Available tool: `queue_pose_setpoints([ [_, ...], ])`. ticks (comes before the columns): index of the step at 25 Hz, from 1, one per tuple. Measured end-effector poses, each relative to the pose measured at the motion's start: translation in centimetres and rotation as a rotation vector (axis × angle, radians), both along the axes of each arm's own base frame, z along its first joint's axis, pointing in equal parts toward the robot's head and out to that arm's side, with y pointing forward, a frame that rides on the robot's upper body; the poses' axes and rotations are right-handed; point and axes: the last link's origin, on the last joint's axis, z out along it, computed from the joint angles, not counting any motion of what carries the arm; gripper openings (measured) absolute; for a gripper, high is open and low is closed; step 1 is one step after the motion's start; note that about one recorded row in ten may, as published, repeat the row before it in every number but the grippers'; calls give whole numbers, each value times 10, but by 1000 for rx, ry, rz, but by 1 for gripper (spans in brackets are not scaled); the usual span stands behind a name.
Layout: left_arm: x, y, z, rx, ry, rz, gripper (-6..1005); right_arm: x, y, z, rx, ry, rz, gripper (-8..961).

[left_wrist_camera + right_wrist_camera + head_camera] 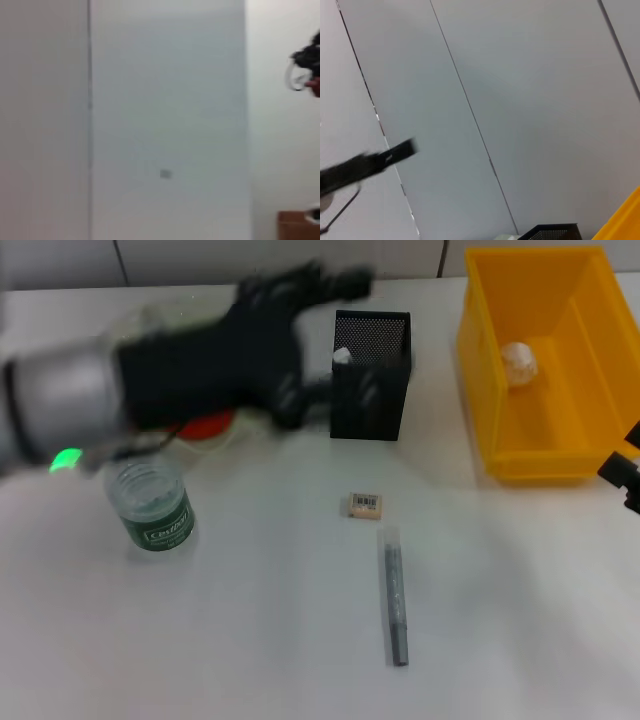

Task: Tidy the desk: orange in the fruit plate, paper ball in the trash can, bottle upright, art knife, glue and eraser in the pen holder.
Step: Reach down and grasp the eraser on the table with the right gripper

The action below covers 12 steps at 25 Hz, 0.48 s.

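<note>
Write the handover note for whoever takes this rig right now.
Left gripper: raised over the desk beside the pen holder; grip unclear.
Right gripper: parked at the desk's right edge.
Done: paper ball in the trash can; bottle upright; orange seems to be on the fruit plate, partly hidden by the arm.
Something white pokes from the pen holder, unidentifiable.
Left: eraser and the grey knife lie on the desk.

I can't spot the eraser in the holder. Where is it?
In the head view, the eraser lies on the desk, in front of the pen holder, just behind the grey knife.
</note>
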Motion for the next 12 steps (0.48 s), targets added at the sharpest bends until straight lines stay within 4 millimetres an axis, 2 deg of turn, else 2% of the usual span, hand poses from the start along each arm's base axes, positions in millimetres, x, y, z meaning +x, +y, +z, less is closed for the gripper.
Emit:
queue_pose_setpoints([
  [1,-20,-10,-3,-23,-15,-19,846,0,1,3,-1,-7,1,820],
  [4,-50,-28,-13,-57,-28,-30,846,-2,6,13,-24,-14,-3,821],
  [5,-50,-28,-13,-57,-28,-30,846,-3,8,17,-32,-17,-5,822],
  [7,-79,-42,-20,-55,-19,31,846,-6,12,26,-53,-32,0,822],
  [12,-106,-61,-24,-67,40,83,846,-23,23,40,-141,-82,39,824],
])
